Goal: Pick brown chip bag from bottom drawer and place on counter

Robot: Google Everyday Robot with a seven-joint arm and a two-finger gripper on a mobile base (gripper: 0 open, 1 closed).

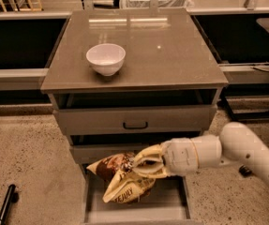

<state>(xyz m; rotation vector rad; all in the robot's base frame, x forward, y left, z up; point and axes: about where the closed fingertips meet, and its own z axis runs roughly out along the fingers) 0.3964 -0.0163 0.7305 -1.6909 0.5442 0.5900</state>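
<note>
Camera view looks down on the cabinet from the front, with the brown chip bag [123, 184] low in the middle, over the open bottom drawer [91, 201]. The bag is crumpled and tilted. Its dark-brown end points up and to the left and overlaps the front of the middle drawer [94, 152], while its cream-yellow end, with dark lettering, hangs down over the drawer's flat grey floor. Whether the lowest corner touches that floor cannot be told.

The gripper [141, 167] reaches in from the right and is level with the bag's upper right part. Its pale fingers [149, 154] are drawn in around the foil and pinch a fold of it, so the bag is in its grasp. Behind them a white wrist runs to the right into the thick white arm [249, 149], which bends down towards the lower right corner.

Above the middle drawer sits the top drawer [171, 118] with its black handle [135, 125], and above that the counter [171, 55], a glossy grey-brown slab wider than the drawers. A white bowl [106, 58] stands upright on the counter's left half, well apart from the bag.

Speckled floor [26, 149] surrounds the cabinet, and a black pole [5, 206] lies at the lower left
</note>
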